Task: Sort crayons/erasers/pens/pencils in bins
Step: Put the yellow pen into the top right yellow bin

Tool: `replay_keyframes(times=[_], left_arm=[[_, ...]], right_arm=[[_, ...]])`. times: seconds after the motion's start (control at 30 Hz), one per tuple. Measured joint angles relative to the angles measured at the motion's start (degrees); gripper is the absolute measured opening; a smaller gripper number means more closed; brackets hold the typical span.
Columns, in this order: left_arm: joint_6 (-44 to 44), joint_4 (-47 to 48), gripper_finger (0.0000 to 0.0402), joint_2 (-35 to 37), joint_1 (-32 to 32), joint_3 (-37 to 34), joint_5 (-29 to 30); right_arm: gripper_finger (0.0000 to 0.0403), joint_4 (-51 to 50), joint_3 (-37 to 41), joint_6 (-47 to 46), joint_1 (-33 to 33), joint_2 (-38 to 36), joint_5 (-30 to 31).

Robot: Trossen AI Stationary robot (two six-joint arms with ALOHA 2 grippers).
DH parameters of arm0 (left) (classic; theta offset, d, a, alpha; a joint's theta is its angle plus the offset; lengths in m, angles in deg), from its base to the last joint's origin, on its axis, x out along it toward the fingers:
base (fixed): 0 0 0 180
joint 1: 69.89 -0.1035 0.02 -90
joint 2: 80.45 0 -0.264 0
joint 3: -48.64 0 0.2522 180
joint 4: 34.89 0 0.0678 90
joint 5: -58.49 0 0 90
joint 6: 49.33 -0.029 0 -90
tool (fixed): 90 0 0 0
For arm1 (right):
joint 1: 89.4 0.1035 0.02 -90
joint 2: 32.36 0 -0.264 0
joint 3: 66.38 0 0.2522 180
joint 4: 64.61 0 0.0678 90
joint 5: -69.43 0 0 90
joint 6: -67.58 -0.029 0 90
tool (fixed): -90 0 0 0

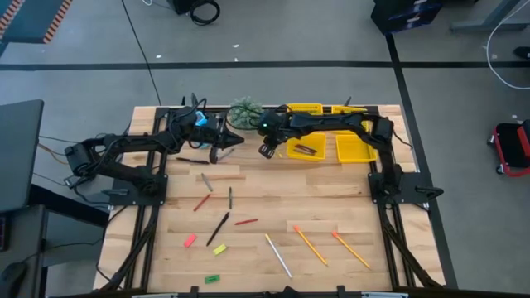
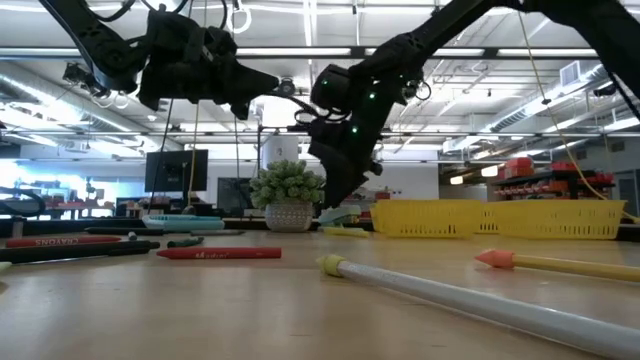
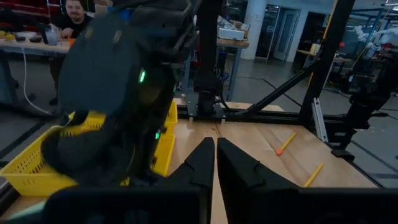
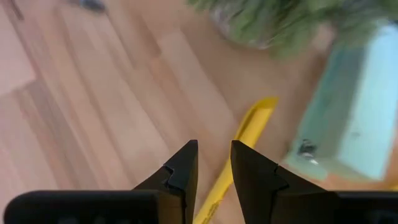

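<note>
A: Two arms meet at the far middle of the counter (image 1: 273,207). The right gripper (image 1: 267,150) hangs just left of the bins (image 1: 308,142), its fingers (image 4: 180,171) parted a little around nothing, a yellow crayon (image 4: 239,149) lying beyond them. The left gripper (image 1: 217,154) is nearby, its fingers (image 3: 202,165) almost pressed together, and I see nothing between them.

B: Where's the rest to sort?

A: Near side mostly. Long pencils (image 1: 310,244) right of centre, a whitish one (image 1: 278,254), then pens (image 1: 218,228), red crayons (image 1: 245,222), and small erasers (image 1: 219,249) at the near left. One bin already has dark sticks in it.

B: How would they handle?

A: Light and stiff, I'd judge, but round, so they may roll; take them mid-length, across the shaft. Erasers are tiny and rubbery, pinch squarely.

B: Obstacles?

A: A potted plant (image 1: 245,111) and a pale green box (image 4: 348,118) crowd the far edge, and the arms crowd each other.
</note>
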Motion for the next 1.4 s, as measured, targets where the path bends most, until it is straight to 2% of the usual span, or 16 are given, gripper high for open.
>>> replay_keyframes(times=[0.2, 0.43, 0.77, 1.4], left_arm=[[0.00, 1.36, 0.0017, 1.90, 0.00, 0.01, -0.89], [-0.61, 4.09, 0.0015, 3.69, 0.00, 0.02, -1.19], [-0.61, 4.31, 0.0020, 3.69, 0.00, 0.02, -1.39], [-0.57, 4.45, 0.0014, 3.69, 0.02, 0.02, -1.35]], right_arm=[[0.0102, -5.38, -2.76, -0.23, -0.34, 4.00, 1.09], [0.0102, -5.15, -3.05, -0.97, -1.02, 3.50, 1.00], [0.0102, -3.33, -3.30, -1.63, -1.21, 7.82, -1.82], [0.0094, -2.15, -2.72, 0.76, 0.58, 6.45, -3.69]])
